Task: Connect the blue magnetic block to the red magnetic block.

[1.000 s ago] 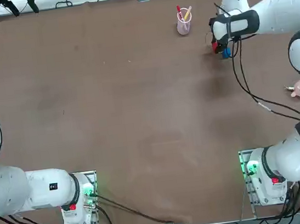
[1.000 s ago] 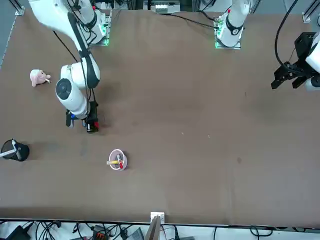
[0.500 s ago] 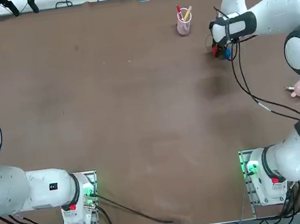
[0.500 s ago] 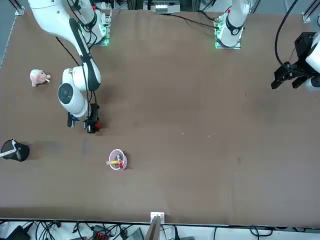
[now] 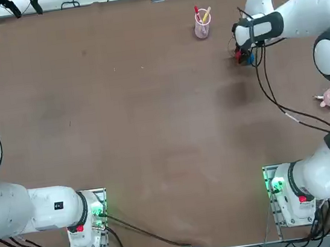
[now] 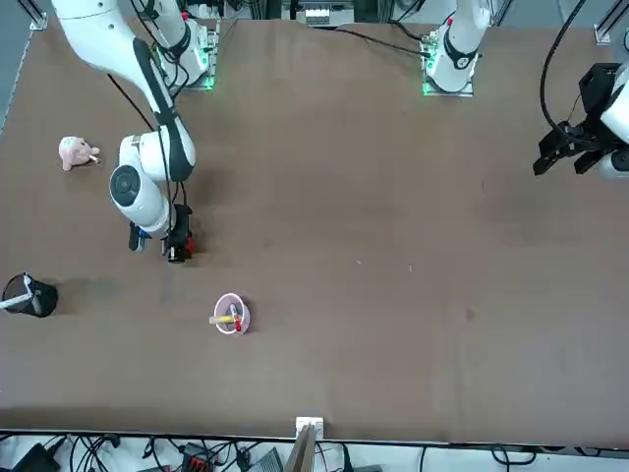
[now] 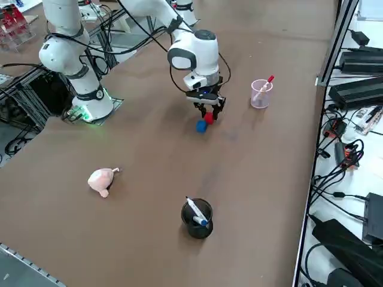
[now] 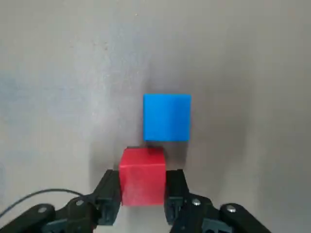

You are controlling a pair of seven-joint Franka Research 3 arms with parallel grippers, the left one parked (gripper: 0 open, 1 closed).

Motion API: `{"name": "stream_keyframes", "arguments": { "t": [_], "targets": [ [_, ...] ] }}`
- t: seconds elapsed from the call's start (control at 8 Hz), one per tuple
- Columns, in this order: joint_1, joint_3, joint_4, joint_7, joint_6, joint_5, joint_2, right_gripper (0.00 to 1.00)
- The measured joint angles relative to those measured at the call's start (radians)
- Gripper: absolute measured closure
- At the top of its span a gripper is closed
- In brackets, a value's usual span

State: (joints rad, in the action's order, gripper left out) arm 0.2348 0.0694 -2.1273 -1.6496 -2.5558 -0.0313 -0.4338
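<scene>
The table (image 5: 154,131) carried the right gripper (image 8: 142,191) at its far right, right of the pink cup (image 5: 202,28). Its fingers (image 8: 109,191) were clamped on the red magnetic block (image 8: 142,175). The blue magnetic block (image 8: 166,117) lay on the table just beyond the red one and slightly offset; whether they touched could not be told.
</scene>
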Motion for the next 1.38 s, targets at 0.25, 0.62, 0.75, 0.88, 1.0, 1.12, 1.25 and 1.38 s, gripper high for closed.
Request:
{"name": "stream_keyframes", "arguments": {
  "t": [0.25,0.62,0.75,0.88,1.0,1.12,1.25,1.38],
  "targets": [
    [-0.005,-0.001,0.000,0.003,0.010,0.000,-0.002,0.52],
    [-0.008,-0.003,0.000,0.003,0.014,0.000,-0.002,0.52],
    [-0.012,-0.003,0.000,0.003,0.015,0.000,-0.002,0.52],
    [-0.015,-0.003,0.000,0.003,0.016,0.000,-0.002,0.52],
    [-0.020,-0.003,0.000,0.003,0.016,0.000,-0.002,0.52],
    [-0.024,-0.004,0.000,0.003,0.016,0.000,-0.002,0.52],
    [-0.026,-0.004,0.000,0.003,0.016,0.000,-0.002,0.52],
    [-0.026,-0.004,0.000,0.003,0.018,0.000,-0.002,0.52]
  ]
}}
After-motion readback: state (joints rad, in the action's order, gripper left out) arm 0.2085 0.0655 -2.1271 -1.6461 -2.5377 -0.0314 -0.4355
